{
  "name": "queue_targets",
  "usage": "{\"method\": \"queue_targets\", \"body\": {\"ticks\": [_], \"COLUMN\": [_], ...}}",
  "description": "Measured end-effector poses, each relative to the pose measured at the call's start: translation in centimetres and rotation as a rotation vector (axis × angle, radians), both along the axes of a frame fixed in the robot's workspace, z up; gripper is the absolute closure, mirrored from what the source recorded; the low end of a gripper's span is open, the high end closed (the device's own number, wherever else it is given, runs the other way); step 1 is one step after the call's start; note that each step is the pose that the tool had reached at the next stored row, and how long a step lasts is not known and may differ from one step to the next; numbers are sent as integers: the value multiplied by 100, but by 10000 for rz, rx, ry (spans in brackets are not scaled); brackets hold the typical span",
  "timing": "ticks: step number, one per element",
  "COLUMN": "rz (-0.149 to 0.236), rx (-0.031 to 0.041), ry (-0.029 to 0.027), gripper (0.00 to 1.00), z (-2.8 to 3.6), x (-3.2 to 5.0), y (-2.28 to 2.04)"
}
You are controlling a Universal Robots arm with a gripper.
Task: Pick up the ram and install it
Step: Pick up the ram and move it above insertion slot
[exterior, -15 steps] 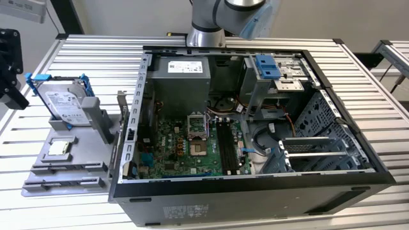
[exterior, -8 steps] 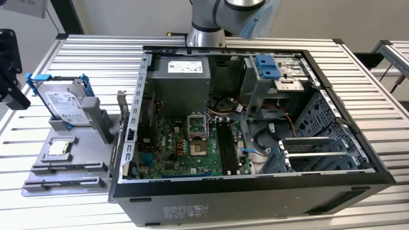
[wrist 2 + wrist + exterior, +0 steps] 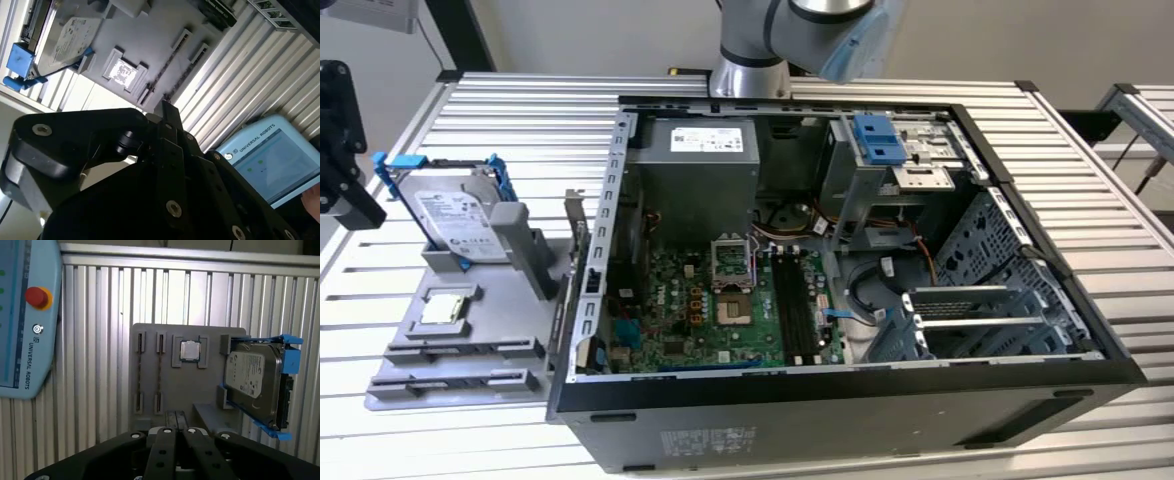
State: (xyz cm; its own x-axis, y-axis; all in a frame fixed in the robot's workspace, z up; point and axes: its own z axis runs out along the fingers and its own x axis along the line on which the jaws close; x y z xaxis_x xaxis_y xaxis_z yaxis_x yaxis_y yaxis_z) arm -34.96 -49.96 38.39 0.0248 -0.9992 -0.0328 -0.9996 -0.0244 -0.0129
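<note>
Okay, fingers point(image 3: 171, 422) pressed together, empty; gripper point(image 3: 176, 414) hangs by the worktop point(image 3: 100, 340) edge beside the parts tray point(image 3: 150, 367), ram point(image 3: 160, 374) on edge in a tray slot.

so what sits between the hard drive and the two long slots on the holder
The processor chip, in its own pocket on the holder; the first wrist view shows it.

A hard drive point(image 3: 454, 215) and processor chip point(image 3: 444, 308) sit on a grey holder point(image 3: 460, 352).
</note>
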Motion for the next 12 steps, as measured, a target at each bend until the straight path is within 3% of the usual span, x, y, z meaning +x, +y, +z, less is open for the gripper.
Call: {"method": "queue_targets", "body": {"ticks": [11, 12], "rz": [0, 0], "rx": [0, 0], "ry": [2, 1], "gripper": [100, 0], "z": [0, 0], "x": [0, 0], "y": [0, 0]}}
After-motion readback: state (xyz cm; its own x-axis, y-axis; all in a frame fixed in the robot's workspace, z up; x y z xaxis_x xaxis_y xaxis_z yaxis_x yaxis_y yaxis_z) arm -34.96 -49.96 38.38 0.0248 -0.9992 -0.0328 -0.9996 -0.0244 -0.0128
